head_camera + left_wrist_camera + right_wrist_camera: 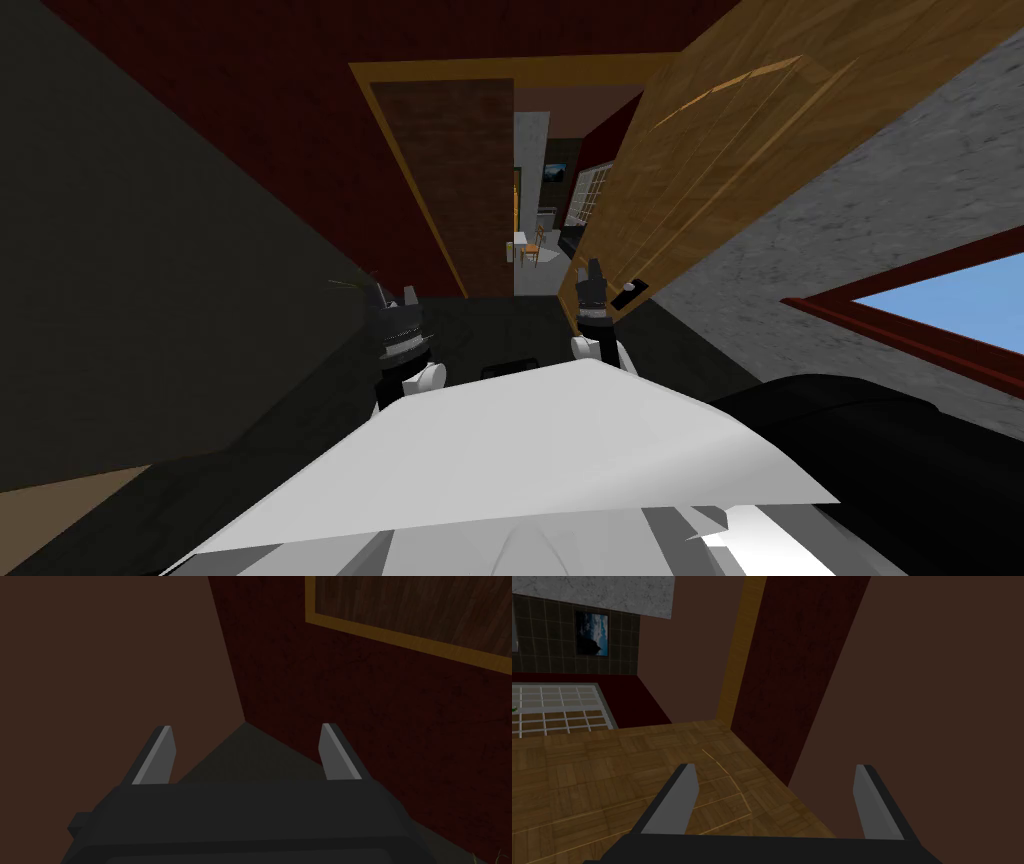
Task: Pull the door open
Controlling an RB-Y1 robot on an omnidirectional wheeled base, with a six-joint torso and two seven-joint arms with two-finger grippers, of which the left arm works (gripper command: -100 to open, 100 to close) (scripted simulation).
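The wooden door [720, 170] stands swung open to the right of its yellow-brown frame [420, 180]. A small dark handle [630, 292] sits near the door's lower edge. My right gripper [593, 270] is just left of that handle, apart from it. In the right wrist view the right gripper [774, 773] is open and holds nothing, with the door's wood face [612, 776] beside and beyond one finger. My left gripper [392, 295] hangs left of the doorway. The left gripper [247, 736] is open and empty, facing a corner of a brown and a dark red wall.
Through the doorway [530, 200] lies another room with a small table and chair [530, 248]. A grey wall [850, 200] with a red-framed window [900, 310] runs along the right. A black bulky object [880, 440] sits low on the right. The floor [490, 320] is dark.
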